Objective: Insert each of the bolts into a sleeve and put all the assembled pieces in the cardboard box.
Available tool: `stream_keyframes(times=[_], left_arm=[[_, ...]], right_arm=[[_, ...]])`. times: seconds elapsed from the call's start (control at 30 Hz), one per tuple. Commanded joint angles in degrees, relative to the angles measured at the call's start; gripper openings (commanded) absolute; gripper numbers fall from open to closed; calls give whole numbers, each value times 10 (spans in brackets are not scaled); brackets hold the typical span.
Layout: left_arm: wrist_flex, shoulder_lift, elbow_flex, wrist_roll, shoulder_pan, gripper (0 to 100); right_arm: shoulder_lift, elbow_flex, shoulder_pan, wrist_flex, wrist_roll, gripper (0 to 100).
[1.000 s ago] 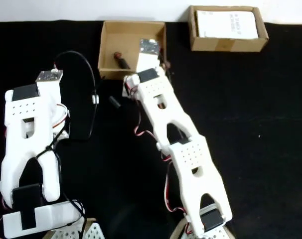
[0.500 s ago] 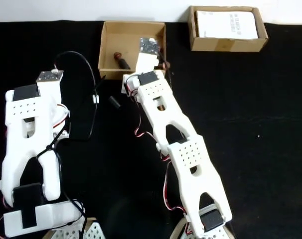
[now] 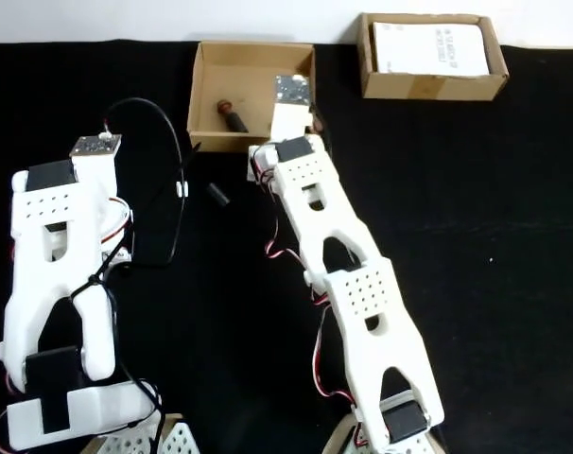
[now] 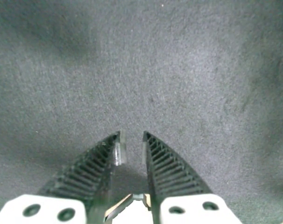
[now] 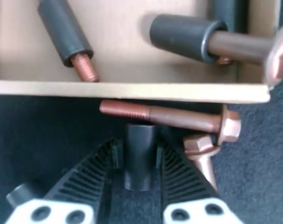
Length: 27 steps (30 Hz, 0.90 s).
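My right gripper [image 5: 137,149] is shut on a short black sleeve [image 5: 139,161], held upright just outside the cardboard box wall [image 5: 132,89]. Two copper bolts lie on the cloth there: one [image 5: 169,117] along the wall, the other [image 5: 203,156] beside my finger. Inside the box lie three assembled pieces, two [image 5: 67,35] with their thread tips poking out and one [image 5: 188,35] with its shaft showing. The high view shows the right arm [image 3: 305,180] stretched to the cardboard box [image 3: 253,71]. My left gripper [image 4: 131,140] hangs slightly open over bare cloth, holding nothing.
A loose black sleeve [image 3: 217,194] lies on the cloth between the arms. A second cardboard box [image 3: 428,76] holding a printed sheet stands at the back right. The left arm [image 3: 60,246] and its black cable [image 3: 168,170] occupy the left side.
The right arm has shifted a little to the right. The left arm has kept still.
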<state>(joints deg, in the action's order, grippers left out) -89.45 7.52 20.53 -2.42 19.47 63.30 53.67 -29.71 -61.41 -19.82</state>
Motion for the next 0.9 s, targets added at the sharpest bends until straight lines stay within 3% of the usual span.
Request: stream_keyframes(times=[0.0, 0.23, 0.43, 0.7, 0.87], left_arm=[[0, 6, -23, -4, 6, 77], [0, 7, -23, -4, 6, 77], [-5, 7, -37, -4, 6, 77], [-17, 7, -41, -4, 6, 77], [-17, 7, -41, -4, 6, 77]], right_arm=[[-14, 34, -6, -93, 12, 6], [-53, 130, -13, -400, 77, 6], [-131, 49, -41, -396, 84, 6], [-191, -198, -94, -394, 85, 9], [-162, -240, -91, -373, 83, 210]])
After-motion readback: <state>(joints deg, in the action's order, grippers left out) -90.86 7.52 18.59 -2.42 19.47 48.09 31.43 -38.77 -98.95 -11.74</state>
